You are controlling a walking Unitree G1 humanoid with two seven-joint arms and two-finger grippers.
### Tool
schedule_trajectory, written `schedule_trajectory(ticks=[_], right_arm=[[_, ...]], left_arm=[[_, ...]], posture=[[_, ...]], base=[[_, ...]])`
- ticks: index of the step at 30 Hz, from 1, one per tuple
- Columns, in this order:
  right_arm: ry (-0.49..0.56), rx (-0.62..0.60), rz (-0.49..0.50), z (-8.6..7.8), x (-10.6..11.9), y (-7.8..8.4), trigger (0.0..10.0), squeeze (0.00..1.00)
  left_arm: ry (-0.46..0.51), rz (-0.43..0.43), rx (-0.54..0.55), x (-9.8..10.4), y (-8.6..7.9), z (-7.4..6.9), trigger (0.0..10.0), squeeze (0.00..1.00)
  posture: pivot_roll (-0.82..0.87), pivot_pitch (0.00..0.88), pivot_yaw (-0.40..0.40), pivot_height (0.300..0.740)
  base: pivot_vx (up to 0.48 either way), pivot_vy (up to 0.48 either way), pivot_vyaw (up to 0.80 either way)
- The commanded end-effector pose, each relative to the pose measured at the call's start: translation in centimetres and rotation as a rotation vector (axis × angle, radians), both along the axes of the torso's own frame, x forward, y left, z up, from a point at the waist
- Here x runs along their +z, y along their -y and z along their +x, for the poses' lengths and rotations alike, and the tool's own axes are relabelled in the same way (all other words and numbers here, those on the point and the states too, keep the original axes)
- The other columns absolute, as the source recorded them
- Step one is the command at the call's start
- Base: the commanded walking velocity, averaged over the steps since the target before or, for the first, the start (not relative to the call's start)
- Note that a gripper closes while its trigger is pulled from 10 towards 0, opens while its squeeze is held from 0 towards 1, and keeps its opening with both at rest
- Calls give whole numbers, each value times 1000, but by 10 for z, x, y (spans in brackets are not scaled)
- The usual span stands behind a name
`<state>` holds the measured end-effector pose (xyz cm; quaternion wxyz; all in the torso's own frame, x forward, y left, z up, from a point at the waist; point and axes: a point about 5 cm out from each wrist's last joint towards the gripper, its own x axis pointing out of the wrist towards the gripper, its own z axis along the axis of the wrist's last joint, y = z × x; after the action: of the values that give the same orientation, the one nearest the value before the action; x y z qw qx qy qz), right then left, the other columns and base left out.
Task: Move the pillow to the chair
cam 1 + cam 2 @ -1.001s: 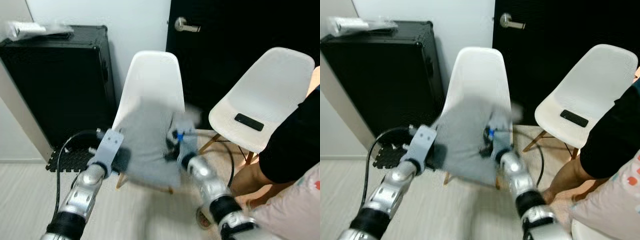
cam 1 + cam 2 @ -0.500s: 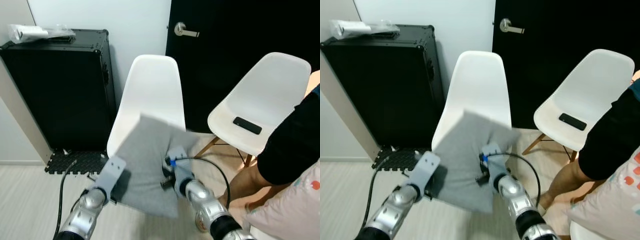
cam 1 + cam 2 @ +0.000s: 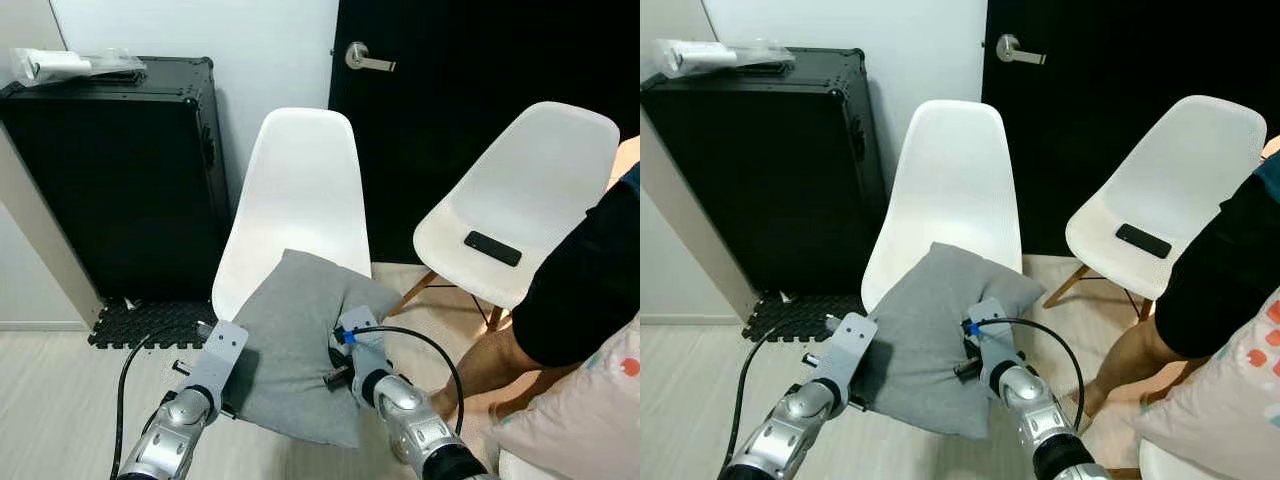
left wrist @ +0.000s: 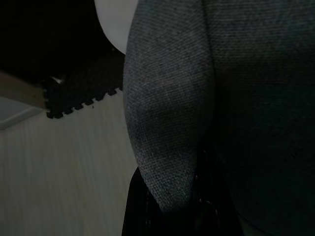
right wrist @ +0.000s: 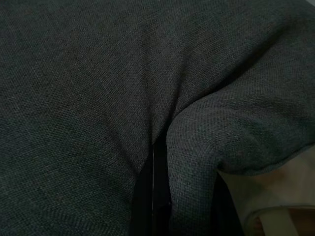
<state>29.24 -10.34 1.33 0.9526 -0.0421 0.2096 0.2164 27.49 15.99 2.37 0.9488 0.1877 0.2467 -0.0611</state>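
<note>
Pale floor (image 3: pixel 60 400) by black door (image 3: pixel 480 60), grey pillow (image 3: pixel 295 340) on front edge of white chair (image 3: pixel 300 190), clamped between left gripper (image 3: pixel 238 378) and right gripper (image 3: pixel 338 362), both pinching its fabric.

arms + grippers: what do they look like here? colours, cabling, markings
Both arms are silver metal with black ribbed bands at the joints. The left arm carries a flat pale grey plate at the wrist and a black cable looping off its outer side. The right arm has a black cable arcing over it and a small blue fitting at the wrist. The fingers are black. No markings visible.
</note>
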Motion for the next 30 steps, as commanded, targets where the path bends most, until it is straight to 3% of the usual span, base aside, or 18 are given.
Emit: schedule_trajectory(ticks=[1, 6, 7, 10, 11, 12, 14, 15, 18, 23, 25, 30], right_arm=[[19, -81, -7, 1, 0, 17, 10000, 0], [35, -142, -3, 5, 4, 25, 10000, 0], [17, -283, 50, 12, 6, 40, 10000, 0], [-5, -361, 98, 16, 7, 48, 10000, 0], [-5, -361, 98, 16, 7, 48, 10000, 0], [-8, -344, 93, 17, 8, 48, 10000, 0], [-1, -330, 84, 18, 9, 47, 10000, 0], [22, -325, 92, 22, 15, 45, 10000, 0], [28, -340, 116, 24, 19, 44, 10000, 0], [22, -308, 109, 18, 12, 35, 10000, 0], [-8, -304, 111, 12, 4, 33, 10000, 0], [-8, -279, 125, 12, 5, 25, 10000, 0]], left_arm=[[86, 49, 133, 16, -27, 8, 10000, 0], [109, 57, 171, 19, -35, 8, 10000, 0], [167, 31, 252, 25, -47, 11, 10000, 0], [230, -32, 318, 33, -54, 15, 10000, 0], [230, -32, 318, 33, -54, 15, 10000, 0], [254, -117, 353, 36, -52, 15, 10000, 0], [257, -145, 355, 37, -51, 14, 10000, 0], [260, -206, 325, 39, -44, 16, 10000, 0], [255, -181, 285, 37, -39, 18, 10000, 0], [242, -187, 288, 33, -35, 18, 10000, 0], [231, -151, 291, 28, -31, 15, 10000, 0], [241, -180, 293, 33, -30, 16, 10000, 0]], posture=[[5, 99, -48, 740], [5, 91, -50, 740], [12, 69, -74, 740], [15, 72, -79, 740], [15, 72, -79, 740], [6, 58, -59, 740], [0, 59, -58, 740], [-10, 76, -61, 740], [-12, 82, -63, 740], [-19, 67, -64, 740], [-4, 30, -62, 740], [-15, 30, -73, 740]], base=[[0, 0, 0], [0, 0, 0], [0, 0, 0], [0, 0, 0], [0, 0, 0], [0, 0, 0], [0, 0, 0], [0, 0, 0], [0, 0, 0], [0, 0, 0], [0, 0, 0], [0, 0, 0]])
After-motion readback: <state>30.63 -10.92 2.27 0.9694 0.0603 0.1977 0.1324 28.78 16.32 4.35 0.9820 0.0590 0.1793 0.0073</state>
